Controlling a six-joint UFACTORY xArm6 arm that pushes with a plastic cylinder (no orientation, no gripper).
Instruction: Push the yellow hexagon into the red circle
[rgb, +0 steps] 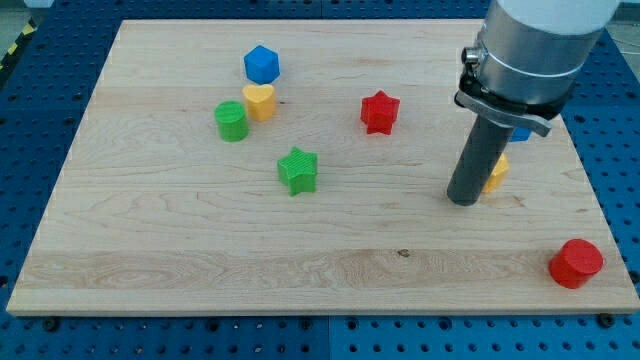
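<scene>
The yellow hexagon (497, 172) lies at the view's right, mostly hidden behind my rod. My tip (463, 200) rests on the board just left of it and a little toward the view's bottom, touching or nearly touching it. The red circle (576, 263) sits near the board's bottom right corner, well below and right of the hexagon.
A red star (380, 111) lies at upper centre. A green star (298, 170) is at centre. A blue cube (262, 64), a yellow heart (259, 101) and a green circle (231, 121) cluster at upper left. A blue block (521, 133) peeks from behind the arm.
</scene>
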